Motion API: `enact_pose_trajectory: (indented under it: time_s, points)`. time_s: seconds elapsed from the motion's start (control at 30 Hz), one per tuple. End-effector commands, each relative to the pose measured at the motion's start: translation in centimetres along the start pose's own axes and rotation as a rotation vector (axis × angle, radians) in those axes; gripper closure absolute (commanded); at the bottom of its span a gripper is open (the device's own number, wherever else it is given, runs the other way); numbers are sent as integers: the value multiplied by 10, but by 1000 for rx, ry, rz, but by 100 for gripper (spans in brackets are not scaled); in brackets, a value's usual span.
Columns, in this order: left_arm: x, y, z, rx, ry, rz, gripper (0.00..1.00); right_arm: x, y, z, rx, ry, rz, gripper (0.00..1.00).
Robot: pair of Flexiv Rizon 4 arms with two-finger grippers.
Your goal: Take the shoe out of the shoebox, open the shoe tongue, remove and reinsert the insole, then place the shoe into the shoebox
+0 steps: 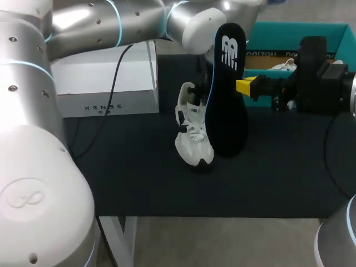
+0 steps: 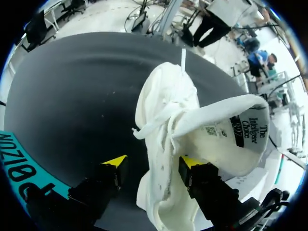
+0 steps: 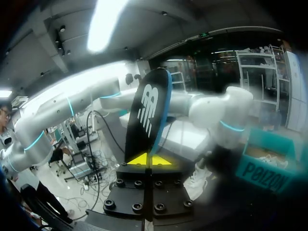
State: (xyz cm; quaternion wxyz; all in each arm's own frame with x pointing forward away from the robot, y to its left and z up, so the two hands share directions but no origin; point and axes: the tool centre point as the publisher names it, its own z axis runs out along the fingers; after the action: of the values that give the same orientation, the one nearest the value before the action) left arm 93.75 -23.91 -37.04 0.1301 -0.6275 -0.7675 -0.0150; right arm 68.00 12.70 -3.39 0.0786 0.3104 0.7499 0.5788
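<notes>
Teal cardboard shoebox (image 1: pixel 278 33) sits far right, white lace-up shoe (image 1: pixel 193 133) stands sole-down mid-table at my left gripper (image 2: pixel 153 161) (hold: can't tell), black foam insole (image 1: pixel 227 94) is pinched upright beside it by my right gripper (image 1: pixel 245 86), so I'd steady the shoe and feed the insole in squarely.

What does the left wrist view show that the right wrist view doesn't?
Only left wrist: the tongue folded open, the loose laces and the black table, seen from the left end effector. Only right wrist: the black insole out of the shoe, the right end effector shut on one long edge of it, and the left arm behind. Both: the teal shoebox and the white shoe, which is only a blur in right wrist.
</notes>
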Motion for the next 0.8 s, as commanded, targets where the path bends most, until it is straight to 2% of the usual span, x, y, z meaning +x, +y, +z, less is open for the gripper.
enact_pose_trajectory:
  time_s: [0.03,0.2,0.33,0.4,0.57,0.8]
  points:
    - [16,0,-19,81,-131,-61,0,1,-2,0,-2,-3,1,100]
    - [19,8,-36,189,-237,-220,0,1,-2,0,-2,-3,1,100]
    - [19,9,-44,228,-278,-316,0,1,-2,0,-2,-3,1,100]
    - [18,10,-48,228,-314,-374,0,1,-2,0,-2,-3,1,100]
    - [22,9,-61,194,-453,-346,0,1,-2,0,-2,-3,1,100]
    - [31,8,-78,209,-595,-302,0,1,-2,0,-2,-3,1,100]
